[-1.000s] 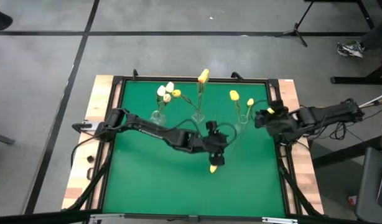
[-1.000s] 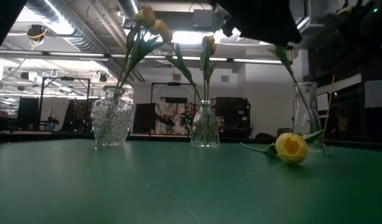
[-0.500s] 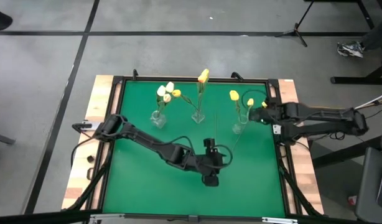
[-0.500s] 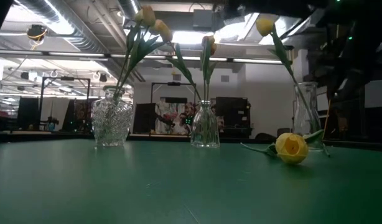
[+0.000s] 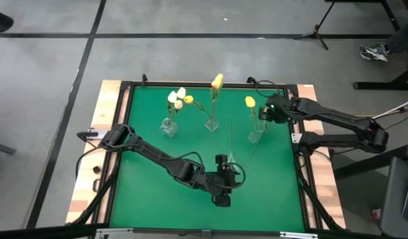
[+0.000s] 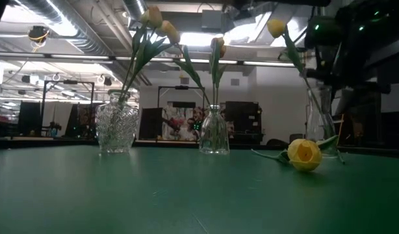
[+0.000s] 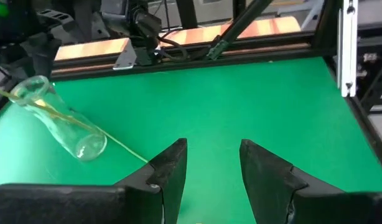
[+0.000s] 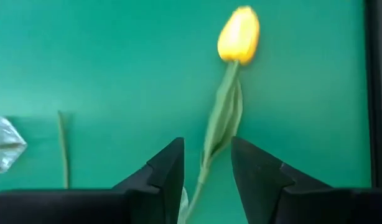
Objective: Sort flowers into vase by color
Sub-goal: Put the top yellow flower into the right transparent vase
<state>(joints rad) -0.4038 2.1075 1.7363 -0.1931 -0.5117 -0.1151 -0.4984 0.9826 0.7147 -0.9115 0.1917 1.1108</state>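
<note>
Left gripper (image 5: pixel 220 197): well above tabletop (image 5: pixel 151 186) near its front, open, holding nothing. Right gripper (image 5: pixel 264 111): above right vase (image 5: pixel 255 136), open around yellow tulip (image 8: pixel 239 26) stem. Loose yellow flower (image 6: pixel 305 155): lay on tabletop.

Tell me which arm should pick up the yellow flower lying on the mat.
Left. The left gripper hangs open right above the loose yellow flower. The right gripper is over at the far-right vase, with a tulip stem between its fingers.
</note>
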